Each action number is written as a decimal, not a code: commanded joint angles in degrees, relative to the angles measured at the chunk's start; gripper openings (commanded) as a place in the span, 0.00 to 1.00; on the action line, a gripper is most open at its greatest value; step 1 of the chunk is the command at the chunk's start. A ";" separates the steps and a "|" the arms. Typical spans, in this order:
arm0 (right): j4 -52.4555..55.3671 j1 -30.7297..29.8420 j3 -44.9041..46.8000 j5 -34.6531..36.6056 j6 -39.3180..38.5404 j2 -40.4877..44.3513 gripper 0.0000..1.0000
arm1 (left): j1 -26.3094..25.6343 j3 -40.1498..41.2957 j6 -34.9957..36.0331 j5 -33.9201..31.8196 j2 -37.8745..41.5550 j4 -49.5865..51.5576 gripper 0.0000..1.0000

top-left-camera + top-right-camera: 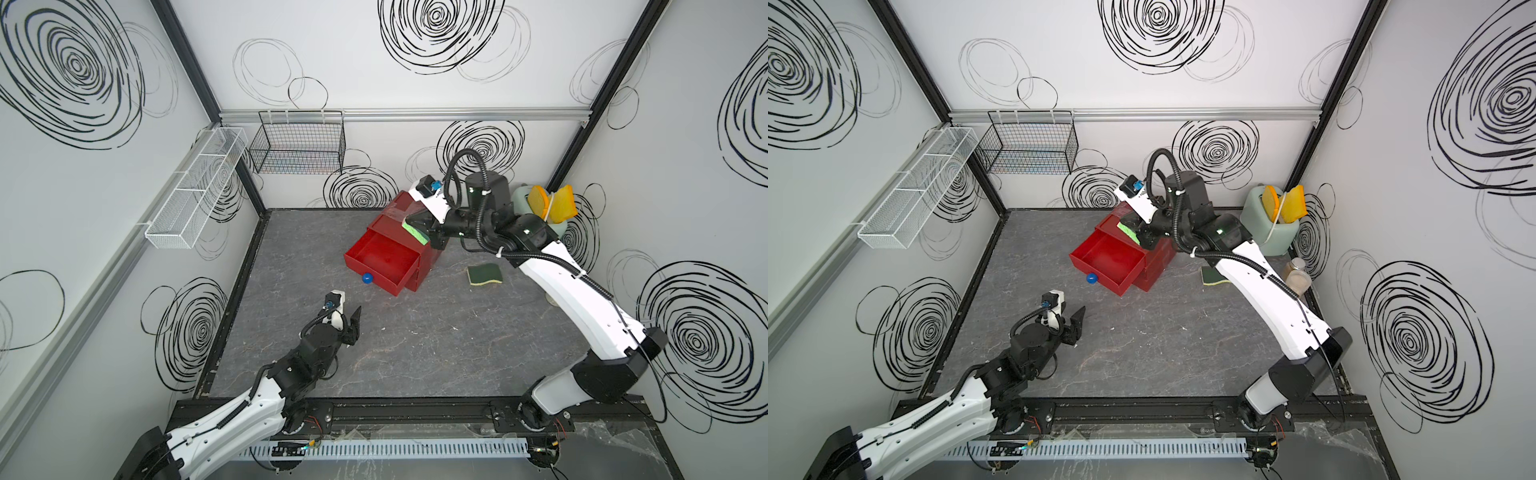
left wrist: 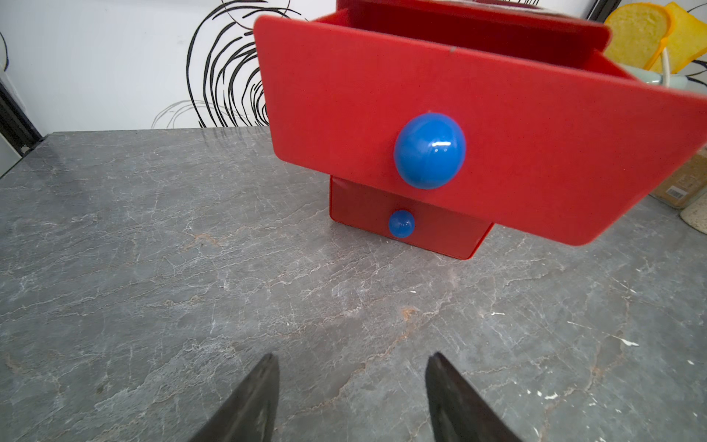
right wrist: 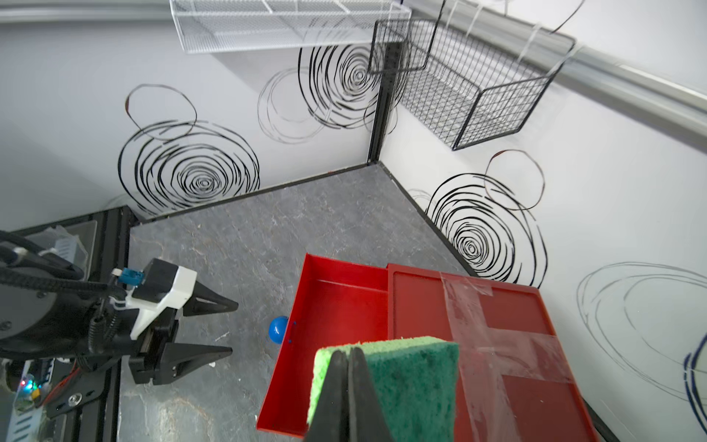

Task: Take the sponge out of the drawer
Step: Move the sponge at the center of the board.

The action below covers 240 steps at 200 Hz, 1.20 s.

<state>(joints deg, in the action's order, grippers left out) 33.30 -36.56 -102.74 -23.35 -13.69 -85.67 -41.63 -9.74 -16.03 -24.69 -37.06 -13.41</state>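
Two sponges are in sight, and one of them is mine. My right fingers [image 3: 332,394] are clenched on the bright green sponge [image 3: 413,367], pinching it near one edge. It hangs above the line where the pulled-out top drawer [image 1: 384,255] meets the top of the red chest [image 3: 528,313], lifted out of the drawer. The second sponge [image 1: 484,275], dark green over yellow, lies flat on the bench [image 1: 415,353] just right of the chest, well clear of my grip.

The chest is one unit with two drawers: the top one stands pulled out toward the near left, while the lower drawer [image 2: 440,229] sits pushed in. Each carries one blue knob – the large-looking upper knob [image 2: 429,150] and the lower knob [image 2: 401,223] – so two knobs in all. Clear tape strips cross on the chest's top.

My left fingers [image 2: 248,402] are spread apart and grasp nothing. They hover over the bench to the near left of the open drawer, pointing at its front, apart from the knob.

At the far right stands one pale green toaster [image 1: 1262,232] holding two bread slices [image 1: 1271,201], and two jars stand just nearer than it. Two wire baskets hang on the walls – one white basket [image 1: 195,191] on the left, one black basket [image 1: 299,145] on the far wall.
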 commanded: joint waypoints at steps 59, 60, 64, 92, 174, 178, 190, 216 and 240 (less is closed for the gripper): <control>-3.28 14.55 13.73 13.46 12.25 8.30 0.00 | 0.16 0.51 -0.67 -0.47 0.19 -2.60 0.64; -3.39 14.87 13.94 13.53 12.31 8.36 0.00 | 0.19 0.46 -0.67 -0.46 0.21 -2.64 0.64; -3.98 15.84 14.97 13.71 12.79 8.40 0.00 | 0.16 0.50 -0.67 -0.45 0.30 -2.54 0.64; -6.89 20.25 20.04 18.06 13.56 5.97 0.00 | 0.14 0.46 -0.74 -0.54 0.23 -2.62 0.64; -13.04 24.61 12.13 28.84 8.70 -21.86 0.00 | 0.25 -0.15 -0.91 -0.69 -1.59 -2.32 0.64; -12.68 24.89 10.98 29.30 8.68 -23.31 0.00 | 0.24 -0.18 -0.93 -0.63 -1.53 -2.32 0.64; -12.15 25.87 8.96 30.25 8.68 -26.96 0.00 | 0.32 -0.17 -0.93 -0.73 -1.53 -2.37 0.64; -14.12 27.49 9.85 28.80 9.21 -30.58 0.00 | 0.37 -0.31 -0.79 -0.47 -1.96 -2.41 0.64; -14.02 27.48 11.22 28.64 9.76 -31.72 0.00 | 0.32 -0.37 -0.80 -0.45 -2.05 -2.55 0.64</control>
<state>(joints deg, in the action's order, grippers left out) 20.43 -9.13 -92.09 4.84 -4.25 -117.36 -41.56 -9.74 -16.08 -24.67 -39.03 -13.39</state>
